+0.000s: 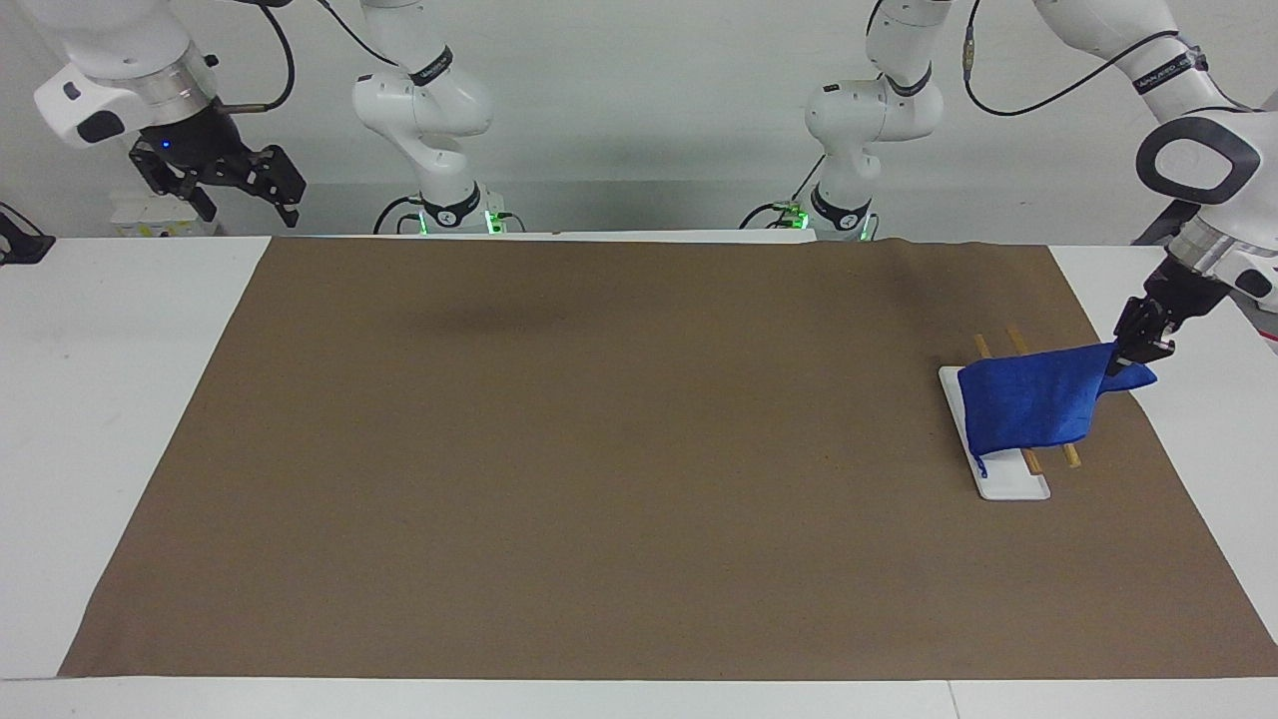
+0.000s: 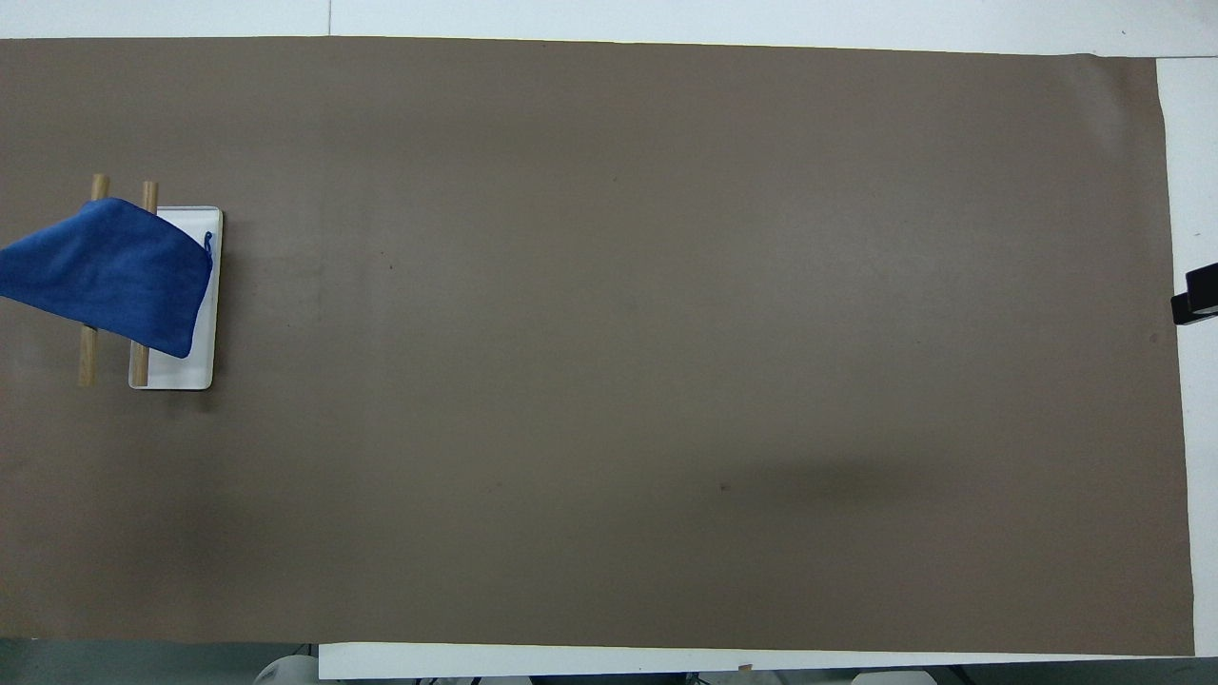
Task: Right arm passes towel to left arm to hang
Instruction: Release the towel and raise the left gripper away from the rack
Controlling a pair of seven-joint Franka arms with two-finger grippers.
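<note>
The blue towel hangs slanted over two wooden bars and a white tray at the left arm's end of the table. My left gripper is shut on the towel's upper corner, just above the brown mat's edge. The towel's low edge, with its thin loop, droops over the tray. In the overhead view the towel covers the middle of the bars and part of the tray; the left gripper is out of that view. My right gripper is open and empty, raised at the right arm's end, and waits.
A brown mat covers most of the white table. The right gripper's tip shows at the mat's edge in the overhead view. Both arm bases stand along the robots' side of the table.
</note>
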